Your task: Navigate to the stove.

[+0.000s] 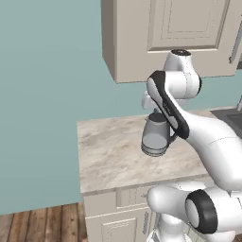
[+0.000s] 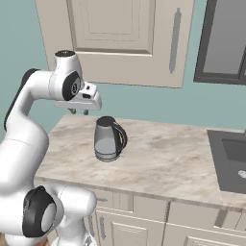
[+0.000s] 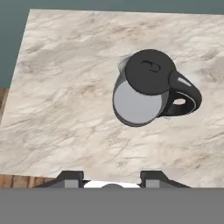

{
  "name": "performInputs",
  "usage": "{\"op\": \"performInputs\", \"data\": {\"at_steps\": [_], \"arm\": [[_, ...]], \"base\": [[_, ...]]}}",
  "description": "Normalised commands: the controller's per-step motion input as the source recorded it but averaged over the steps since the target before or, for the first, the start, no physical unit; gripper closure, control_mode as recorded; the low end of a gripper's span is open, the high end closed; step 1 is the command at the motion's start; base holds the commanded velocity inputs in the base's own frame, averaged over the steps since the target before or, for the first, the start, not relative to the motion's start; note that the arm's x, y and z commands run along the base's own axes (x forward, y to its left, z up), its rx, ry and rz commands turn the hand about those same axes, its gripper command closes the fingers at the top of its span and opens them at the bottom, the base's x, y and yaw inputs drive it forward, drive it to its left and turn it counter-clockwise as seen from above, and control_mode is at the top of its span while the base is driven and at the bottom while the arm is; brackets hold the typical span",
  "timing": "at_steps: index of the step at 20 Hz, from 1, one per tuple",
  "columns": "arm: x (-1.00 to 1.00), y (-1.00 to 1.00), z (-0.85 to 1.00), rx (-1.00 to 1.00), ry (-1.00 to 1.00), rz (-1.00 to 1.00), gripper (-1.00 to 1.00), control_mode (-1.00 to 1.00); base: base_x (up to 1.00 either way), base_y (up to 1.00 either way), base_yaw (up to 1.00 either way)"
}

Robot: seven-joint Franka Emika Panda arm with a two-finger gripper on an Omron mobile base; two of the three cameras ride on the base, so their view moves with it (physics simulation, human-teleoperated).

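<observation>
The stove is out of view. My gripper (image 2: 79, 112) hangs open above the left front part of a marble counter (image 2: 168, 161), nothing between its fingers. In the hand view the gripper (image 3: 111, 180) looks down on the counter (image 3: 61, 109), its two dark tips apart at the bottom edge. The arm rises folded in front of the counter.
A grey kettle (image 2: 109, 139) with black lid and handle stands on the counter, also seen as the kettle (image 3: 146, 89) and the kettle (image 1: 155, 137). A dark sink (image 2: 231, 158) lies at the right. Beige wall cabinets (image 2: 120, 38) hang overhead. The counter ends left at a teal wall (image 1: 42, 94) and wood floor (image 1: 38, 224).
</observation>
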Motion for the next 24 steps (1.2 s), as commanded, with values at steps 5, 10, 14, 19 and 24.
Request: {"op": "performInputs", "data": {"at_steps": [5,10,14,19,24], "arm": [[-0.59,0.0,0.0,0.0,-0.12,0.0,-1.0,-1.0],[-1.0,0.07,0.0,0.01,-0.16,-0.01,-1.0,-1.0],[-0.75,0.02,-0.07,0.04,-0.03,-0.03,-1.0,1.0],[0.0,0.0,0.0,0.0,0.0,0.0,-1.0,1.0],[0.0,0.0,0.0,0.0,0.0,0.0,-1.0,1.0]], "base": [[0.0,0.0,0.0],[0.0,0.0,0.0],[-0.25,-0.05,-0.03],[-0.77,-0.86,-0.17],[-0.28,-1.0,-0.21]]}}
